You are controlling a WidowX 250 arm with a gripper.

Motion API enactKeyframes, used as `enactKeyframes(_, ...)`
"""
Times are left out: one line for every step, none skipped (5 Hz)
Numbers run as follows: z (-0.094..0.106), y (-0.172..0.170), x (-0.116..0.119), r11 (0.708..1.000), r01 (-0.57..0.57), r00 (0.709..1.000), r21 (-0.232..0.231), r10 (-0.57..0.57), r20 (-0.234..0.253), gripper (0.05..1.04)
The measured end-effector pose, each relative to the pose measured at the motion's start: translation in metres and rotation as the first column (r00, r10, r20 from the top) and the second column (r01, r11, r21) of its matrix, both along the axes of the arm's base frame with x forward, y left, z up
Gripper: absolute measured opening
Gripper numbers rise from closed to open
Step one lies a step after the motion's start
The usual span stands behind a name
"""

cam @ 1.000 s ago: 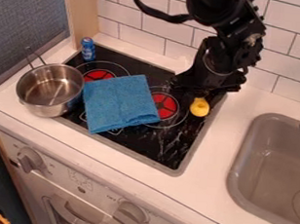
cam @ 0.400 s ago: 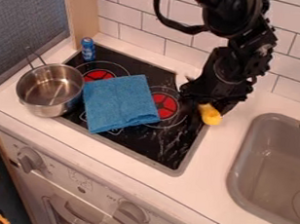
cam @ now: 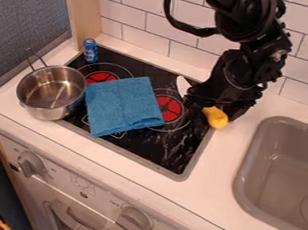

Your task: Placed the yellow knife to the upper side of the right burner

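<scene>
White tiles back the arm hanging over the stove.

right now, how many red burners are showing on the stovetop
2: the left burner beside the steel pot, and the right burner right of the blue cloth. The cloth may hide more.

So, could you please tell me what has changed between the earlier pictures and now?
The gripper has shifted toward the sink, and the yellow knife went the same way: its handle is now at the right edge of the cooktop, and its pale blade shows left of the gripper. The gripper has opened and released the knife. The pot, blue cloth and blue can stayed put.
</scene>
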State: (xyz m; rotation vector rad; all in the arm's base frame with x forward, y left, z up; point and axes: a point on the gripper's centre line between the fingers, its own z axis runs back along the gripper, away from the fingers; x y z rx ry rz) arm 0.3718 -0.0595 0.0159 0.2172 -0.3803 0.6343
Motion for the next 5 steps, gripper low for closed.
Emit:
enactKeyframes(0.002,0.0,-0.004,1.0,-0.008,1.0,0.012,0.008,-0.007,1.001)
enactKeyframes(0.025,-0.002,-0.004,1.0,-0.012,0.999,0.001,0.012,0.038,1.001)
enactKeyframes(0.057,-0.004,-0.019,0.999,-0.018,0.996,0.042,0.014,0.088,1.001)
enactKeyframes(0.091,-0.014,-0.048,0.991,-0.022,0.978,0.13,-0.005,0.206,1.0)
enactKeyframes(0.092,-0.012,-0.048,0.991,-0.031,0.977,0.133,0.002,0.215,1.0)
